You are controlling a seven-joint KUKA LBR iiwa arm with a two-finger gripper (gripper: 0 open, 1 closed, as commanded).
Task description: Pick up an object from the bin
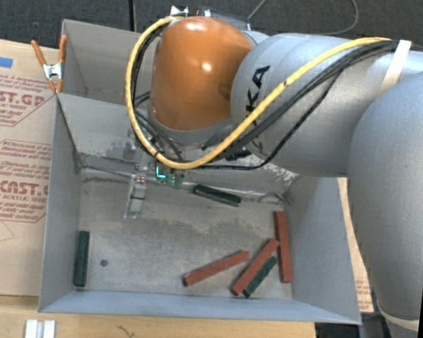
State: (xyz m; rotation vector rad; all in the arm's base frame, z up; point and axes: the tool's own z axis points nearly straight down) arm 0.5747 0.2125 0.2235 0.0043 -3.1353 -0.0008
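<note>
The gripper (137, 196) was observed low over bare floor toward the back left of the bin (61, 207). Its degree of opening could not be told, and nothing was seen held. The nearest item, a dark green stick (218, 196), was noted lying flat near its right. Red-brown sticks (217, 269) were recorded front right.

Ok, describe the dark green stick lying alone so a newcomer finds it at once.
Take the grey metal bin and go to its near left corner. A short dark green stick lies there along the left wall. Unlike the red-brown sticks clustered at the near right, it touches nothing.
</note>
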